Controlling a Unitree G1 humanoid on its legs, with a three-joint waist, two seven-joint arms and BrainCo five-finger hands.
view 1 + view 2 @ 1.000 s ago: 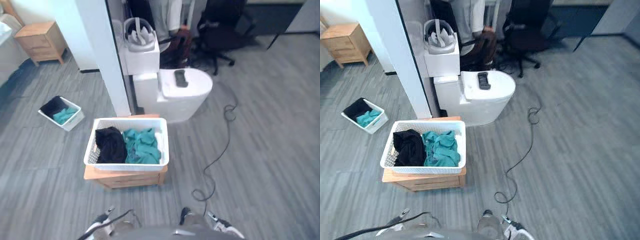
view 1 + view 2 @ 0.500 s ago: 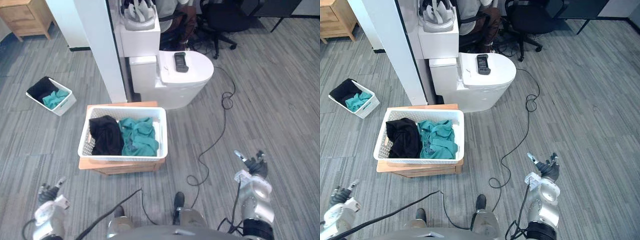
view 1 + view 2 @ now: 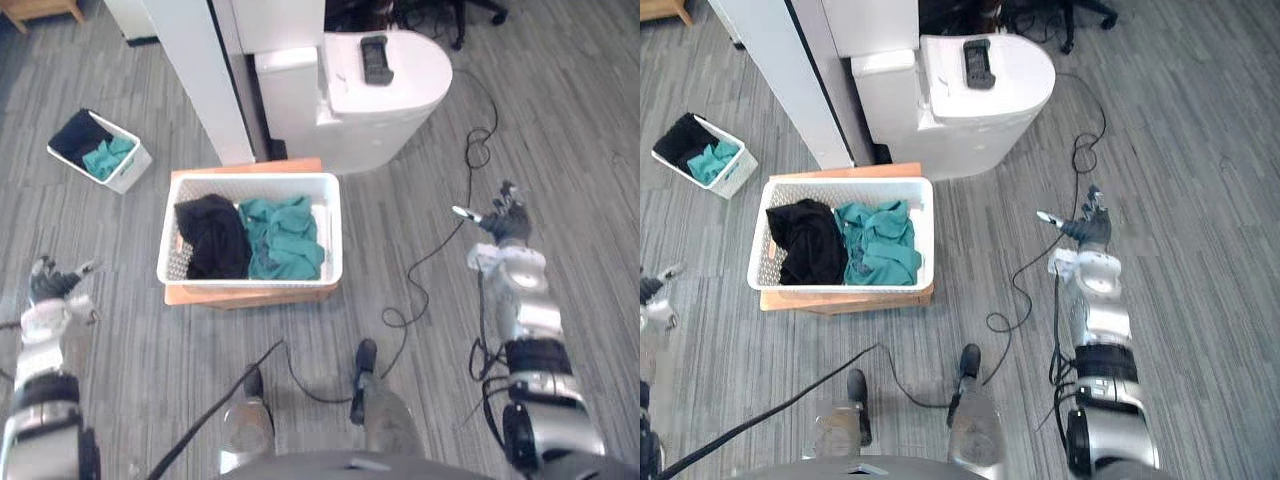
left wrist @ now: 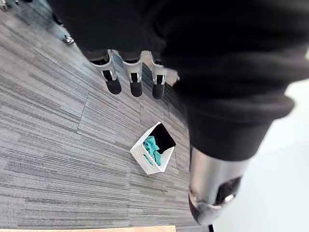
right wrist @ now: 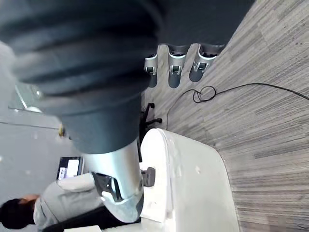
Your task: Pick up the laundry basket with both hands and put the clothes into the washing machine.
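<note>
1. Sitting on a low wooden stand (image 3: 240,298), the white laundry basket (image 3: 334,235) holds a black garment (image 3: 212,238) and teal clothes (image 3: 284,238).
2. The toilet (image 3: 395,95) stands just beyond it, a dark remote (image 3: 375,58) on top.
3. The left hand (image 3: 48,285) hangs well left of the basket, fingers straight and spread, empty.
4. The right hand (image 3: 503,222) hangs well to the right, fingers likewise extended, holding nothing.

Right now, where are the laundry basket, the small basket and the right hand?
laundry basket (image 3: 334,225): left eye view, its right rim.
small basket (image 3: 133,170): left eye view, its front wall.
right hand (image 3: 1088,230): right eye view, its dark back.
</note>
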